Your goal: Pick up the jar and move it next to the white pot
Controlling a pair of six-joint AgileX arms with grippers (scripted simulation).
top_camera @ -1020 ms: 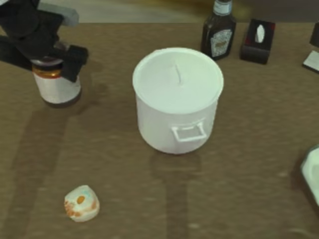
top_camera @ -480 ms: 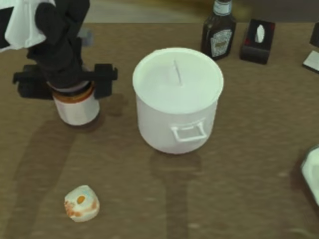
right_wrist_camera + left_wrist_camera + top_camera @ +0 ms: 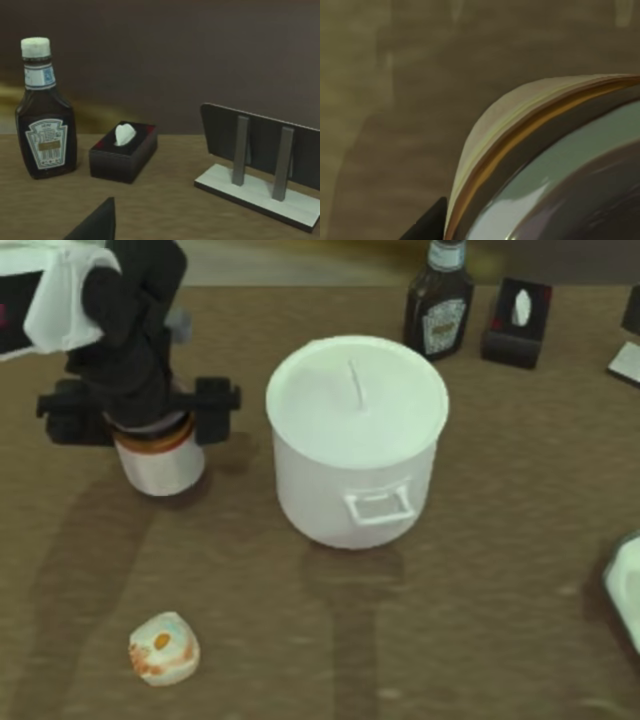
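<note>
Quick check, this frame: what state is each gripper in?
Left gripper: jaws closed on the jar, to the left of the white pot.
Right gripper: barely in view; state cannot be told.

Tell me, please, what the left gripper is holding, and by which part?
The left gripper holds the jar, its fingers shut on either side of the lid at the top. The right arm is out of the top view.
</note>
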